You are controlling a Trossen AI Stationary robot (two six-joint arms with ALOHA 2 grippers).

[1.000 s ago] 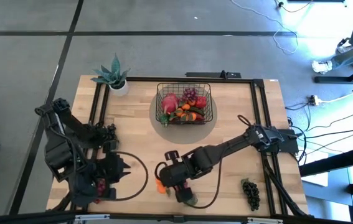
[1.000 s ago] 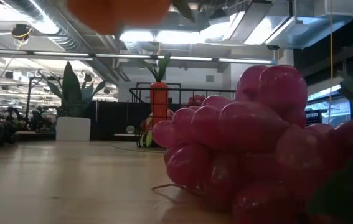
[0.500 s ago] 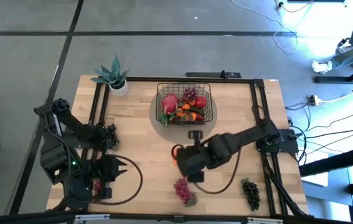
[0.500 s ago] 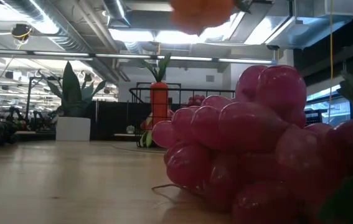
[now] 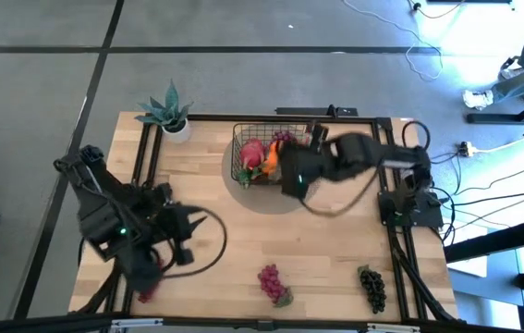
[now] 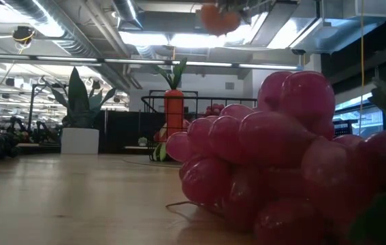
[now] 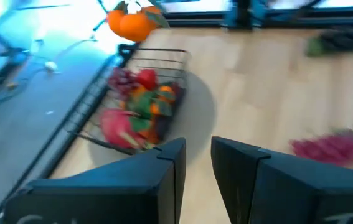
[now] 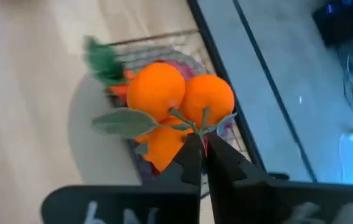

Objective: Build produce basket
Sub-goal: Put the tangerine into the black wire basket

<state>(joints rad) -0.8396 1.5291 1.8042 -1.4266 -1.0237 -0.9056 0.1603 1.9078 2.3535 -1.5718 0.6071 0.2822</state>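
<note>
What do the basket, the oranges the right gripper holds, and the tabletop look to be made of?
The basket: thin black wire in an open grid, probably coated metal.
The oranges: smooth, evenly coloured skins with flat matte green leaves, likely plastic or foam toys; the right gripper is shut on their stem.
The tabletop: pale wood planks with visible grain and seams, satin finish.

The basket [image 5: 275, 155] sits at the table's [image 5: 335, 250] far middle with produce [image 5: 260, 157] inside. The oranges [image 8: 179, 96] hang above it. Two grape bunches [image 5: 274, 282] lie near the front edge, right of centre; a plant [image 5: 169, 113] stands at the far left corner.
</note>
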